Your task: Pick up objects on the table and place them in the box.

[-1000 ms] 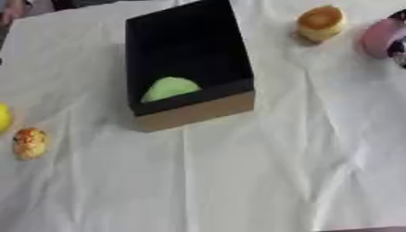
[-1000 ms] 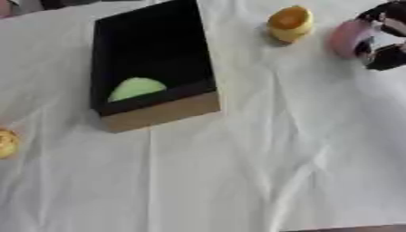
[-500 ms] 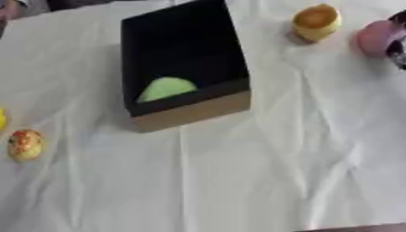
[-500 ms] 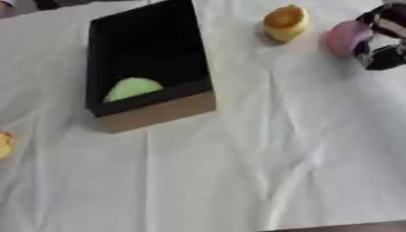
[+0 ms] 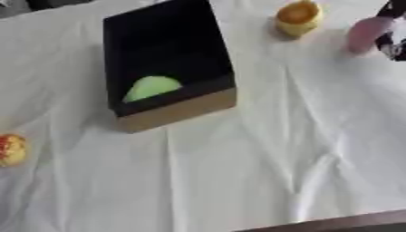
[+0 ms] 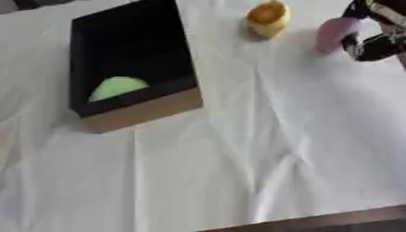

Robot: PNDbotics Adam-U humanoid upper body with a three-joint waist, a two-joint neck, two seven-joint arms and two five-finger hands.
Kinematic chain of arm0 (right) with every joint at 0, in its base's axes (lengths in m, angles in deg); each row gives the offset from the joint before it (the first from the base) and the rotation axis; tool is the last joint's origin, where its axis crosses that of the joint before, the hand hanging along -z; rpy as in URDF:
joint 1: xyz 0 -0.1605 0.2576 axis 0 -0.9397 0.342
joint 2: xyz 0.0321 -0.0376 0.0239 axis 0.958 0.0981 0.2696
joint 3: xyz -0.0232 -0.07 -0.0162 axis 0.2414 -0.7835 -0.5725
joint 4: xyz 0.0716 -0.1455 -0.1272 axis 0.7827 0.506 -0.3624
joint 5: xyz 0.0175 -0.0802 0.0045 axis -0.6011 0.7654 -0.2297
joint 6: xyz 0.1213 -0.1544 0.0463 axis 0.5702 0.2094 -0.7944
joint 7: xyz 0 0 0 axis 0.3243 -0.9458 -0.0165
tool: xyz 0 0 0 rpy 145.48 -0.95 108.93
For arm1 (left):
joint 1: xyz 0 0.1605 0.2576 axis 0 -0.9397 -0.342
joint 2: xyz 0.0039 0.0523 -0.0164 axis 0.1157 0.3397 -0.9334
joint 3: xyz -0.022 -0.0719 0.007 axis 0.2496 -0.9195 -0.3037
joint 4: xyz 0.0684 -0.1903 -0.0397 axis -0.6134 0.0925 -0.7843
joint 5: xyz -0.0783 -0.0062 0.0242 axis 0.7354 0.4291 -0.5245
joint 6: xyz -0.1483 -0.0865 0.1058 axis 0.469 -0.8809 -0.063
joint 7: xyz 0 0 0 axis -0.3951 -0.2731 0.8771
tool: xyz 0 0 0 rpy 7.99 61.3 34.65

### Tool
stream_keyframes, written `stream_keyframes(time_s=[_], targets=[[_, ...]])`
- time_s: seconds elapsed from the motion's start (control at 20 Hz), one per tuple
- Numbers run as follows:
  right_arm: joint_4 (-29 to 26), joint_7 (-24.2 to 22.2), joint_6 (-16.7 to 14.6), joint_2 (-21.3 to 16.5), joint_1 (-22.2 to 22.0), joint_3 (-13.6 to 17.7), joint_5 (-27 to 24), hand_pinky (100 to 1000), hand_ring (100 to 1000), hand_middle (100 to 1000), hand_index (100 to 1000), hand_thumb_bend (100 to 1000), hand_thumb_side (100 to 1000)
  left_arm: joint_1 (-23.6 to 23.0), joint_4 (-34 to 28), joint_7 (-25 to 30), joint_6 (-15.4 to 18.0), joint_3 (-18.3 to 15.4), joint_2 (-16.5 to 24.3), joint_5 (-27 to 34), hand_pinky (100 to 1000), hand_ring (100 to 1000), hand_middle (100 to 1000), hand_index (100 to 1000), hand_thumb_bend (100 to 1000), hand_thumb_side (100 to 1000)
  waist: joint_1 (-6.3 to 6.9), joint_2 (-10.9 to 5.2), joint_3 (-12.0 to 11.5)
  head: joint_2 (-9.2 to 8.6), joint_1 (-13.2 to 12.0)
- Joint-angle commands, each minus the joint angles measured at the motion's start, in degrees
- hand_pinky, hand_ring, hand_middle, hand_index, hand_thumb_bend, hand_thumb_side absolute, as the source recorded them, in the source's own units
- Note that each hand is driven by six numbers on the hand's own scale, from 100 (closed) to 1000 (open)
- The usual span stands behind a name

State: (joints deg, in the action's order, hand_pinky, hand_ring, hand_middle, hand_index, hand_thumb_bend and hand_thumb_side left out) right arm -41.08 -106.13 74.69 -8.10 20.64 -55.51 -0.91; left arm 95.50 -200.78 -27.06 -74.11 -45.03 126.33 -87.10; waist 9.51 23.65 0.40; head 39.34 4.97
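Box [image 5: 171, 106]: upper left of centre on white cloth [image 5: 262, 154], long axis running away and slightly askew; black inside, tan near wall; open on top.
Green piece [image 5: 151, 87]: inside box, at near end, against left wall and near wall.
Yellow bun [image 6: 267, 18]: far right of box, well apart from it, upright on cloth near far edge.
Pink object [image 6: 336, 34]: right of yellow bun, near right edge, at fingers of right hand.
Right hand [image 6: 373, 38]: at upper right corner, black fingers curled round right side of pink object; whether lifted off cloth, cannot tell.
Left hand: out of both views.
Red-yellow item [image 5: 11, 149]: at left edge, low, well apart from box; partly cut off in left eye view.
Open room: broad bare cloth across near half and, but for yellow bun, between box and right hand; only creases there.
Near edge: dark table rim [image 6: 333, 222] showing at lower right under cloth.
Far edge: dark shapes at upper left corner, too blurred to tell.
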Motion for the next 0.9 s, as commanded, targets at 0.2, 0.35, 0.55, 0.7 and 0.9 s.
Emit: stream_keyframes(time_s=[0.2, 0.35, 0.55, 0.7, 0.9], targets=[[-9.4, -0.5, -3.5, -3.1, 3.9, 0.5, -3.9, 764, 729, 605, 696, 100, 100, 0.3, -0.9, -0.1, 0.1, -0.4, 1.2, -0.7, 685, 815, 781, 812, 861, 638, -1.44, -2.99, -0.5, -0.05, -0.6], [-13.5, -2.8, -5.0, -2.1, 6.8, -0.9, -4.7, 761, 726, 607, 697, 100, 100, 0.5, -0.9, -0.1, 0.2, -0.3, 1.3, -0.9, 684, 815, 781, 812, 863, 638, -2.09, -3.25, -0.8, -0.19, -0.5], [-19.2, -6.3, -3.8, 1.2, 12.2, -3.8, -6.3, 757, 723, 608, 698, 100, 100, 1.2, -0.9, -0.1, 0.5, 0.0, 1.3, -1.2, 683, 816, 782, 811, 867, 638, -3.14, -3.42, -1.0, -0.62, -0.1], [-21.1, -8.9, -1.7, 4.4, 16.0, -6.5, -7.9, 757, 721, 607, 703, 100, 100, 2.1, -0.9, 0.0, 0.8, 0.4, 1.2, -1.4, 682, 816, 782, 811, 870, 639, -3.80, -3.44, -1.7, -0.93, 0.3], [-21.1, -12.2, 1.3, 9.6, 20.3, -10.8, -9.8, 763, 726, 611, 709, 100, 100, 4.1, -0.9, 0.3, 1.4, 0.8, 0.9, -1.8, 684, 817, 783, 812, 868, 646, -4.30, -3.24, -3.1, -1.38, 1.3]])
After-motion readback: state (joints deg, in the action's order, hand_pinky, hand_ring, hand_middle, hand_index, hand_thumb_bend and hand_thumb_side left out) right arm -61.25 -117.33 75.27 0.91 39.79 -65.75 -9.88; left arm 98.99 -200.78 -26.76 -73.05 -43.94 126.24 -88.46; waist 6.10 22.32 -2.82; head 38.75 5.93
